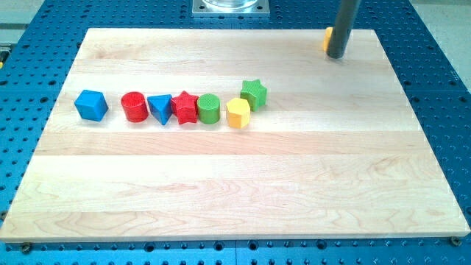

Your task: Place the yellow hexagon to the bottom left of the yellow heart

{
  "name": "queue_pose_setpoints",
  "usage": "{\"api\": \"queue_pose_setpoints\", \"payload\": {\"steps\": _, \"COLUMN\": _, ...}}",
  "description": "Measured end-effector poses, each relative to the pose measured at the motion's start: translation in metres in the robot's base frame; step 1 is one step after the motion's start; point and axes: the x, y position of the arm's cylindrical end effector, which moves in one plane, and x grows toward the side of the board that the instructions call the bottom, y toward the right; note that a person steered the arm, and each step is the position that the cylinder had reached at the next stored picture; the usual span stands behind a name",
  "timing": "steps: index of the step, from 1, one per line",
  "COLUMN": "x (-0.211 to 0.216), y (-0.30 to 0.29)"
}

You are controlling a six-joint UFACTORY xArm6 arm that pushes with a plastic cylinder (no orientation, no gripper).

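On the wooden board (235,191), a row from the view's left: blue cube (91,104), then apart from it red cylinder (134,106), blue triangle (159,108), red star (185,107), green cylinder (209,109), yellow hexagon (238,113) touching green star (254,93). Far toward the top right, my tip (336,54) hard against a partly hidden yellow block (326,39), shape unclear. No gripper, just a bare rod.

The yellow hexagon (238,113) lies flat on the board, a little above mid-height and just right of centre in the view, its 6-sided top face up. The yellow heart (327,39) sits well apart, near the view's top right; only a narrow yellow-orange sliver of it shows, so its shape cannot be made out
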Motion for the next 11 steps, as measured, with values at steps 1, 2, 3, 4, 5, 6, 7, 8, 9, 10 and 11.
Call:
{"api": "queue_pose_setpoints", "payload": {"steps": 1, "x": 0.054, "y": -0.012}}
{"api": "queue_pose_setpoints", "payload": {"steps": 2, "x": 0.156, "y": -0.061}}
{"api": "queue_pose_setpoints", "payload": {"steps": 3, "x": 0.182, "y": -0.141}}
{"api": "queue_pose_setpoints", "payload": {"steps": 4, "x": 0.176, "y": -0.211}}
{"api": "queue_pose_setpoints", "payload": {"steps": 5, "x": 0.172, "y": -0.251}}
{"api": "queue_pose_setpoints", "payload": {"steps": 6, "x": 0.151, "y": -0.250}}
{"api": "queue_pose_setpoints", "payload": {"steps": 7, "x": 0.093, "y": -0.215}}
{"api": "queue_pose_setpoints", "payload": {"steps": 8, "x": 0.053, "y": -0.173}}
{"api": "queue_pose_setpoints", "payload": {"steps": 9, "x": 0.041, "y": -0.175}}
{"api": "queue_pose_setpoints", "payload": {"steps": 10, "x": 0.025, "y": -0.128}}
{"api": "queue_pose_setpoints", "payload": {"steps": 11, "x": 0.023, "y": -0.089}}
